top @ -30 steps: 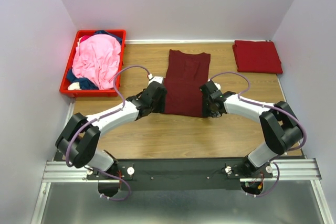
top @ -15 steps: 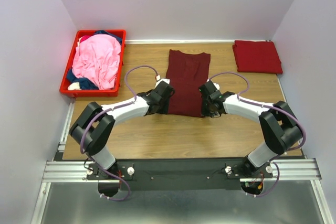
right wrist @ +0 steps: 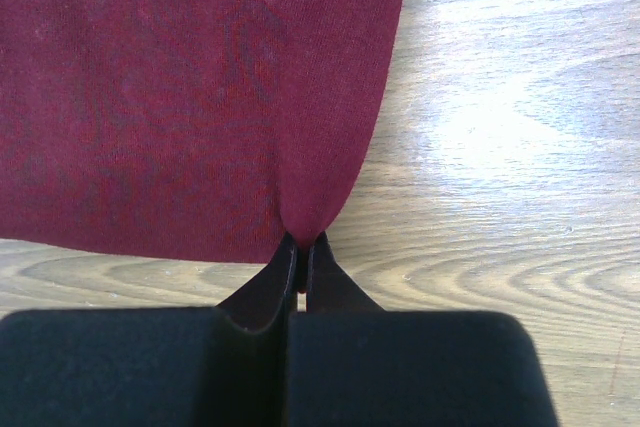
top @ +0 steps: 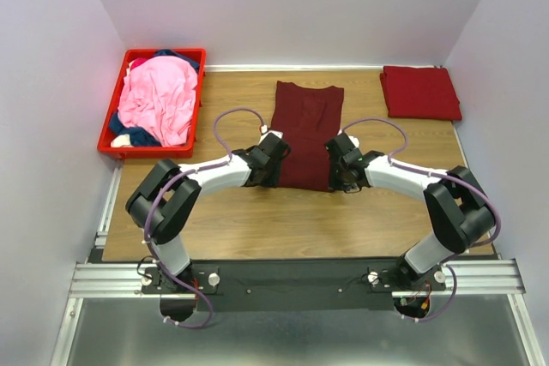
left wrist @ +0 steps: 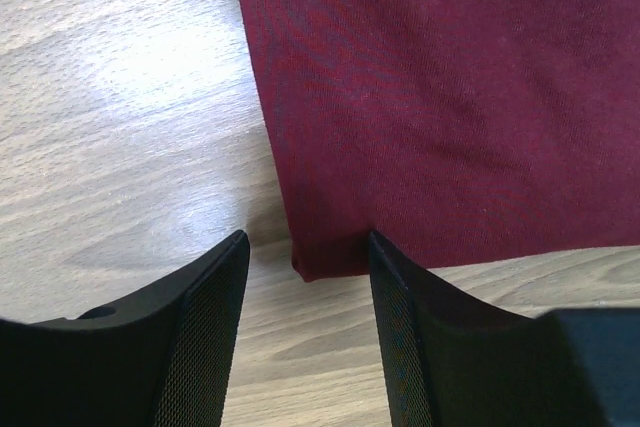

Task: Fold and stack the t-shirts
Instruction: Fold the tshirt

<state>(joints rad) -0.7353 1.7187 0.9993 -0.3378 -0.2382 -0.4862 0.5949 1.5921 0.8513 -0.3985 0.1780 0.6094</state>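
left end effector [left wrist: 307, 243]: reached maroon t-shirt [top: 305, 126] corner | right end effector [right wrist: 303, 244]: clamped it

The maroon shirt [left wrist: 450, 97] was a fine knitted cloth, matt and soft. The bench [left wrist: 120, 97] was pale wood with visible grain and a slight shine. The left fingers [left wrist: 205, 337] were black and matt, with a mesh-like rough face. The crate [top: 146, 152] was smooth red plastic.
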